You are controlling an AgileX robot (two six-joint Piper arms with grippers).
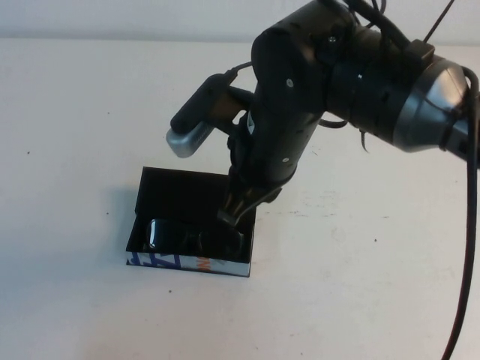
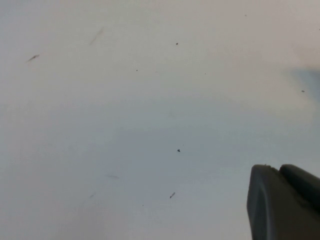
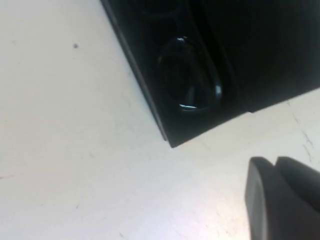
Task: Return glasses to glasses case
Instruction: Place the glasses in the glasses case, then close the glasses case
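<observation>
- On the table (image 1: 75, 112), left of centre, the glasses case (image 1: 191, 264) is seen open, its flap lid (image 1: 180, 193) laid back flat and its patterned front side turned to the camera.
- Within the case, the glasses (image 1: 176, 235) are seen lying in the black compartment, one lens catching light at the left end; in the right wrist view a lens (image 3: 192, 75) is shown close to the case wall.
- Over the right end of the case, the right gripper (image 1: 238, 208) is held, tips pointing down just above the compartment; its fingers are nearly together.
- Off the high view, the left gripper (image 2: 285, 202) is shown only as a dark edge above bare table; its fingers are shut.
- Risk, as judged: the lid is not yet closed, and a temple standing proud of the rim could be pinched. The light case could also be pushed or tipped if the fingertips catch its rim or the frame on withdrawal.
</observation>
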